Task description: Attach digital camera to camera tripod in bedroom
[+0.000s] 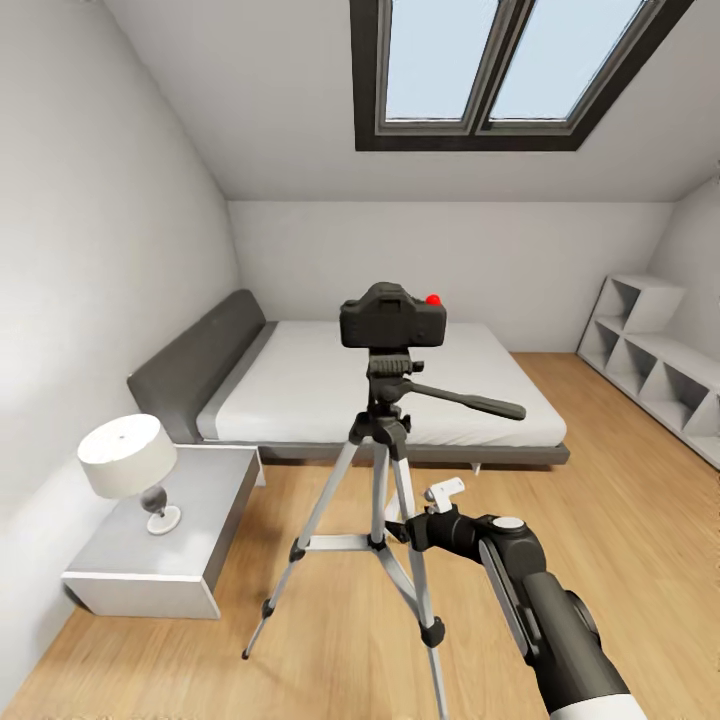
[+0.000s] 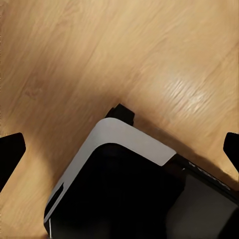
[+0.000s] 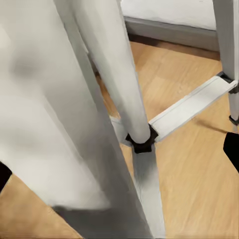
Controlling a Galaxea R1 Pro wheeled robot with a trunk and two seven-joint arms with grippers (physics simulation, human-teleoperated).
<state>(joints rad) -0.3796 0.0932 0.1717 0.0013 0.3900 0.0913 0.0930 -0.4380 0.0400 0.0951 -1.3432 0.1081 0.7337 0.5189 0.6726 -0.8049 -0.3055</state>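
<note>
On tripod (image 1: 378, 480): camera (image 1: 392, 318) seated | right fingers (image 3: 232, 149) wide, mostly cropped | left fingers (image 2: 11, 149) wide

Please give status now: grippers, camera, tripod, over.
Right gripper empty, fingers open, low beside tripod legs. Left fingers apart over bare floor. Digital camera sits upright on tripod head. Nothing in the way.

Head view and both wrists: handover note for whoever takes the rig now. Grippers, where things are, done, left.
Right gripper: low beside the camera tripod legs, holding nothing; open or shut can't be told.
Left gripper: open, empty, pointing at the wood floor.
Digital camera: sits upright on the tripod head, in front of the bed.
Done: camera appears mounted.
Left: confirm it's seated, back the right arm away from the legs.
</note>
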